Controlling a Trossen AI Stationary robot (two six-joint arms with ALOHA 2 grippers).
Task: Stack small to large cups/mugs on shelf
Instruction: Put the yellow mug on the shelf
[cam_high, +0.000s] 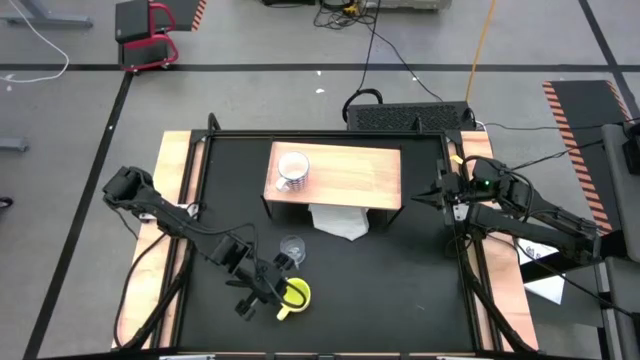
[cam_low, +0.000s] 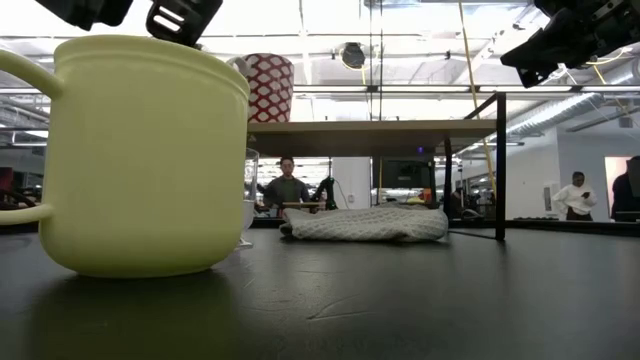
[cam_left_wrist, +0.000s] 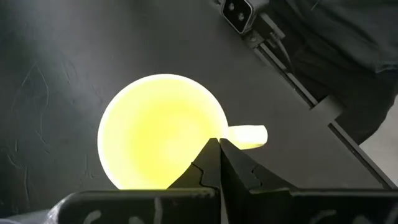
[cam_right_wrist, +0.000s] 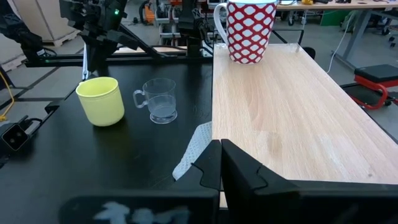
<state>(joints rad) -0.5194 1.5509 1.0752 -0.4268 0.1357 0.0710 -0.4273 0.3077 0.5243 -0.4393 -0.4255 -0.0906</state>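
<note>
**High view: left claw hovering over the yellow mug, right claw waiting beside the shelf**

High view is showing the left claw (cam_high: 268, 290) hanging just above the yellow mug (cam_high: 293, 295), its fingers pressed together and gripping nothing. The yellow mug is standing upright on the black tabletop (cam_high: 400, 290), near the front edge, with its handle pointing away from the shelf. The clear glass cup (cam_high: 291, 247) is sitting just beside it, between the mug and the shelf (cam_high: 350, 175). The white mug (cam_high: 291, 172), which shows a red pattern from the side, is resting upright on the shelf's wooden top, toward its left end. A white cloth (cam_high: 338, 222) is lying partly under the shelf's front edge. The right claw (cam_high: 432, 196) is waiting off the shelf's right end, its fingers also pinched together and empty.
</note>
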